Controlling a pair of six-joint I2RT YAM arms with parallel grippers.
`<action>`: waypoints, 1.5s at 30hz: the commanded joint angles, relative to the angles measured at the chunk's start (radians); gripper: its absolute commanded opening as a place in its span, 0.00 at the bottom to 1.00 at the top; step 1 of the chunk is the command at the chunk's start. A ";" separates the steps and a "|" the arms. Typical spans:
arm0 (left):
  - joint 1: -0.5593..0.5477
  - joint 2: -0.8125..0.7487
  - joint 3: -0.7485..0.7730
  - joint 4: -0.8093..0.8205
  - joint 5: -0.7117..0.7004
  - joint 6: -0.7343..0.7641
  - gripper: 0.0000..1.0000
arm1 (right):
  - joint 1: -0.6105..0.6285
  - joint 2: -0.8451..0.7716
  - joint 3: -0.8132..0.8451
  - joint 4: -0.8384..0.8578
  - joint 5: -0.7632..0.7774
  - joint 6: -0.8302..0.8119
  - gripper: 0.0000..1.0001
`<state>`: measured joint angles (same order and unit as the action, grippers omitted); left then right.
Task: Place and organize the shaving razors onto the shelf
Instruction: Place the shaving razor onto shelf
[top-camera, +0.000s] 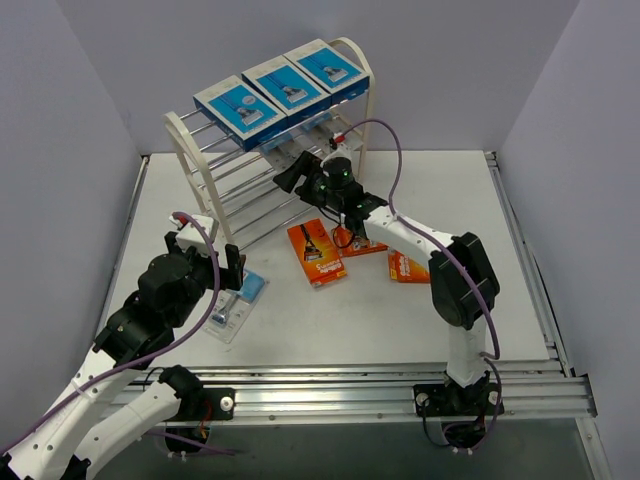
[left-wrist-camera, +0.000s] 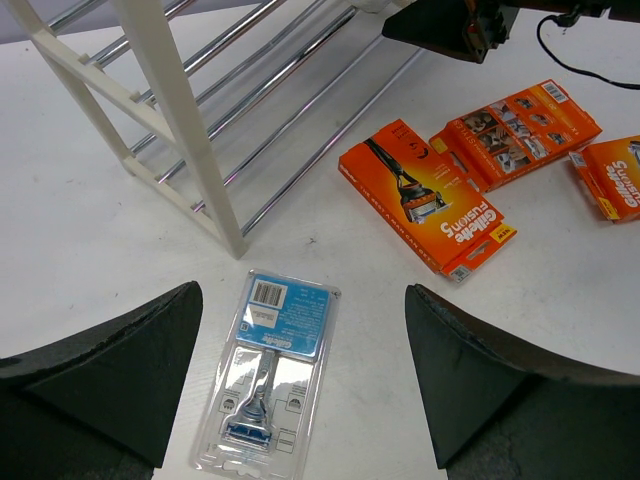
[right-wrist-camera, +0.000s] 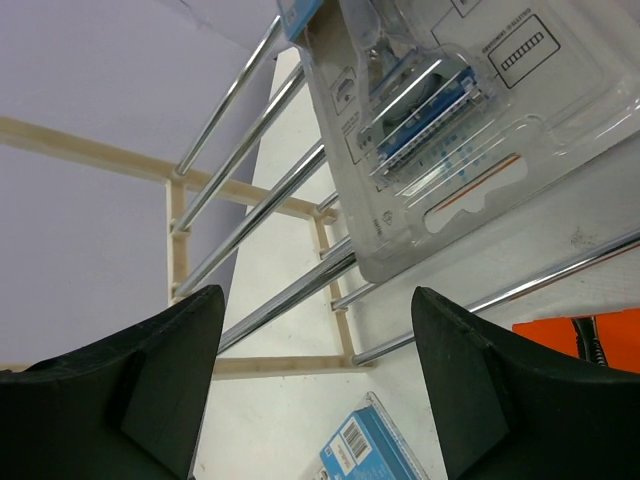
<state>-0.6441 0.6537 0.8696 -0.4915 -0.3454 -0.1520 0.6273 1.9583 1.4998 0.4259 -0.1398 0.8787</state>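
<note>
While three blue boxes fill the top tier of the shelf and a shelved blister pack lies on lower rods, the right hand gapes empty beside it. Three orange packs at the middle of the surface and a loose blister pack near its left edge, under the wide-open left hand, are left to shelve.

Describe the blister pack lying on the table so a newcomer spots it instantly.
Find the white shelf at the back left. Just in front of its near leg, below the open left pincer, lies the blister pack. Unlike the orange packs to its right, it is clear plastic with a blue card and the razor visible.
</note>
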 joint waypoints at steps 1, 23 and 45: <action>0.006 -0.009 0.014 0.005 -0.018 0.009 0.91 | -0.009 -0.110 -0.022 0.025 -0.006 -0.024 0.71; 0.006 -0.012 0.014 0.004 -0.033 0.014 0.91 | -0.040 -0.351 -0.236 0.152 0.166 -0.380 0.60; 0.008 0.011 0.011 0.005 -0.029 0.023 0.91 | 0.018 -0.113 -0.122 0.327 0.253 -0.721 0.68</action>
<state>-0.6395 0.6590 0.8696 -0.4969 -0.3702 -0.1440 0.6373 1.8469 1.3174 0.6594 0.0879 0.2077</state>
